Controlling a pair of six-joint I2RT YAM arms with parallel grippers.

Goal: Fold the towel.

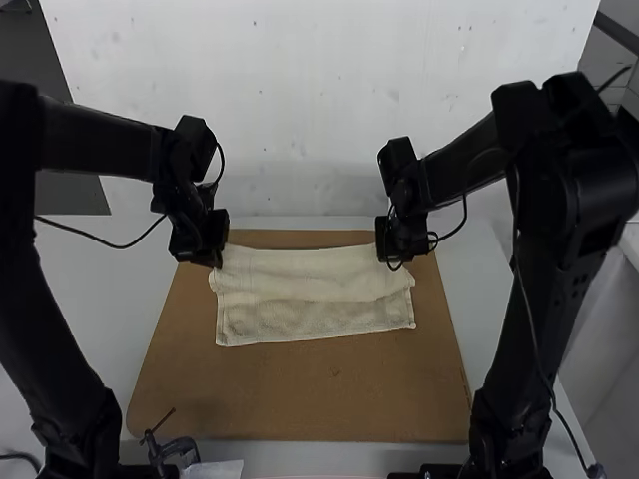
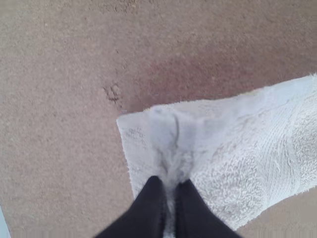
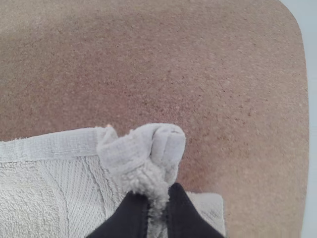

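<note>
At the towel's upper left corner in the high view is my left gripper (image 1: 212, 257); my right gripper (image 1: 391, 257) is at its upper right corner. Between them the cream towel (image 1: 310, 274) has its far part raised, with a lower layer spread flat nearer the arms. In the left wrist view, the left gripper (image 2: 169, 191) is shut on a bunched corner of the towel (image 2: 237, 158). The right wrist view has the right gripper (image 3: 158, 198) closed around another gathered corner of the towel (image 3: 59, 173).
A brown board (image 1: 300, 399) lies under the towel on the white table (image 1: 70, 289). At the near left edge stands a small dark clamp (image 1: 172, 451), with a pale sheet (image 1: 215, 469) beside it.
</note>
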